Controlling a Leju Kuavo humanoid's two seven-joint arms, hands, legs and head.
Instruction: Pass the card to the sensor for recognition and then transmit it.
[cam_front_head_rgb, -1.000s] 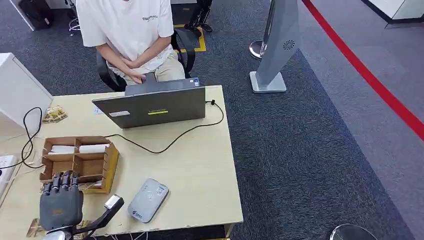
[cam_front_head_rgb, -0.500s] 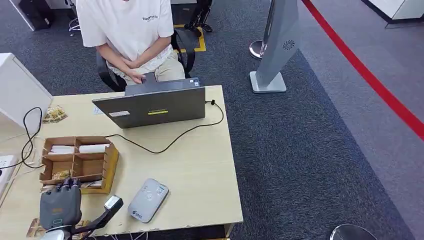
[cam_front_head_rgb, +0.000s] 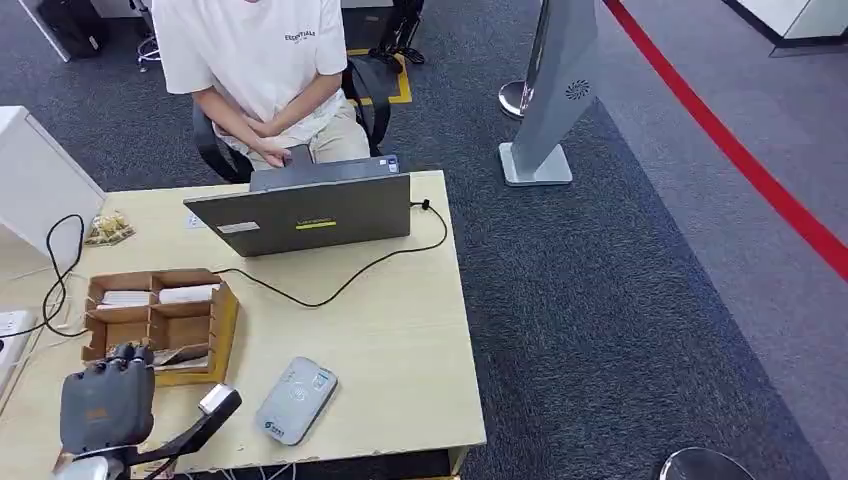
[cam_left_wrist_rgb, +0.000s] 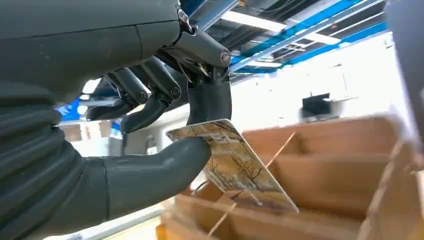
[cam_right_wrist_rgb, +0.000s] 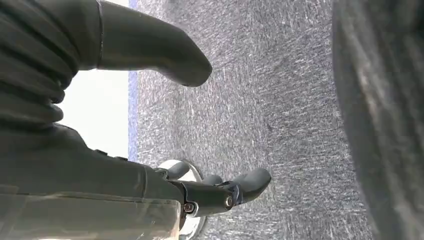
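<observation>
Biggest worry from here: the table (cam_front_head_rgb: 400, 340) is cluttered on the robot's side, and the left arm has to carry the card across to the grey card reader (cam_front_head_rgb: 296, 400), which lies flat near the front edge, just right of the cardboard organizer (cam_front_head_rgb: 222, 318). If the hand swings over low, I'd guess it clips the organizer wall or shoves the reader, and there isn't much table between the reader and the edge. The laptop (cam_front_head_rgb: 305, 212) and its black cable (cam_front_head_rgb: 330, 296) are further back, probably out of the way, and the seated person (cam_front_head_rgb: 262, 70) behind the laptop isn't reaching in.

Second risk is the grip itself. In the left wrist view the card (cam_left_wrist_rgb: 232, 167) is only pinched at one corner between the thumb and a finger, and most of it sticks out tilted over an organizer compartment. A thin hold like that could let it pivot or slip out on a quick move, and a tilted card may not sit flat on the reader.

Pose: the left hand (cam_front_head_rgb: 98, 405) sits at the near end of the organizer, back of the hand up, fingers pointing into it and pinching the card. The right hand (cam_right_wrist_rgb: 150, 125) hangs over the carpet, fingers loosely apart, holding nothing.
</observation>
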